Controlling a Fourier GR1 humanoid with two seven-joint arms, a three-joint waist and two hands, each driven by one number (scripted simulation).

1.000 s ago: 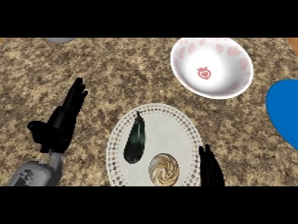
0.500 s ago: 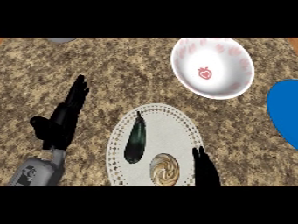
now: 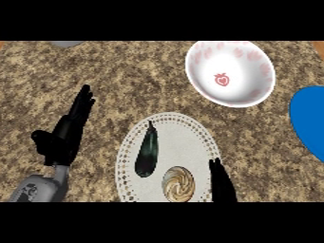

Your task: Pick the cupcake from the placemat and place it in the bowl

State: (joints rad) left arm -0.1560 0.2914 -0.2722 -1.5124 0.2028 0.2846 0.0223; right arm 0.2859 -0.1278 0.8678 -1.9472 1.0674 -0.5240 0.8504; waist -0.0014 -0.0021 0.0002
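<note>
So the cupcake is sitting on the placemat, down at the near end of it, swirly top facing up. On the same placemat there's a dark eggplant lying lengthwise, stem end pointing away from the robot, just left of the cupcake and a bit beyond it.

The right robot hand pokes in from the bottom edge just to the right of the cupcake, over the placemat's right border. Only its fingers show. They look straight and pressed together, pointing away from the robot, not wrapped round anything. It's close to the cupcake, but I can see a sliver of placemat between them.

The left robot hand is off to the left of the placemat over the bare desk, fingers straight and together, thumb sticking out to the side.

The bowl is white with pink marks and a little red fruit picture in the bottom. It's up past the placemat towards the right, well apart from the cupcake. A blue plate is cut off by the right edge, and a grey thing peeks in at the top left, can't tell what it is
</note>
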